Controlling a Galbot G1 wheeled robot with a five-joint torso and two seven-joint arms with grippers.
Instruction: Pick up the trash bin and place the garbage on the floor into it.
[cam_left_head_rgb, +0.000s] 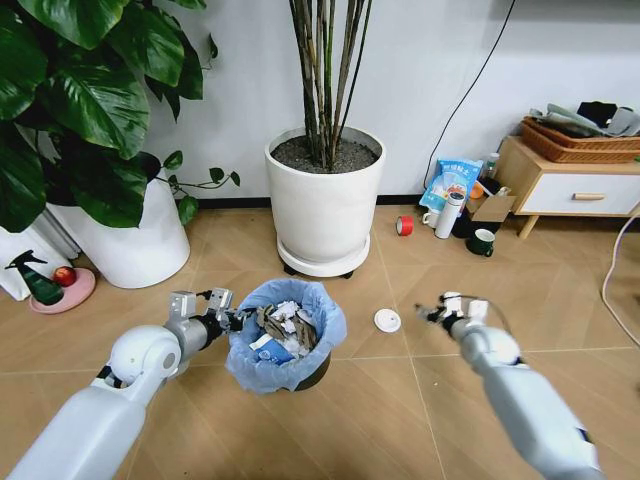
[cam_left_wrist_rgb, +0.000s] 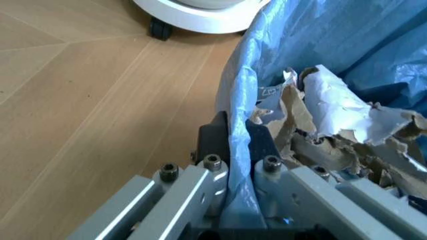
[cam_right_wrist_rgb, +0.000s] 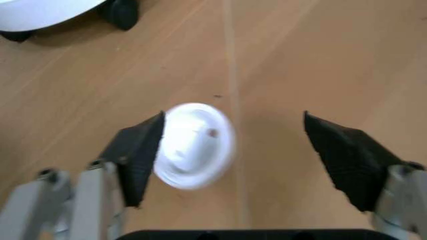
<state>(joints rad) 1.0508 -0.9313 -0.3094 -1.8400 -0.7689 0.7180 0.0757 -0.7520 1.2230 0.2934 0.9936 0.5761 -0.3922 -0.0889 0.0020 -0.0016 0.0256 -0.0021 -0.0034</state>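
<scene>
Now one trash bin (cam_left_head_rgb: 286, 345) in left pincer (cam_left_head_rgb: 226, 313); one white disc (cam_left_head_rgb: 387, 320) on floor (cam_left_head_rgb: 400, 400).

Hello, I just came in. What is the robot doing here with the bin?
The robot is tidying litter from the wooden floor. Its left gripper is clamped on the rim of the trash bin, pinching the blue liner; the bin already holds crumpled paper and wrappers. The right gripper is open above a white round disc lying on the floor beside the bin, not touching it. A large white plant pot stands just behind.
</scene>
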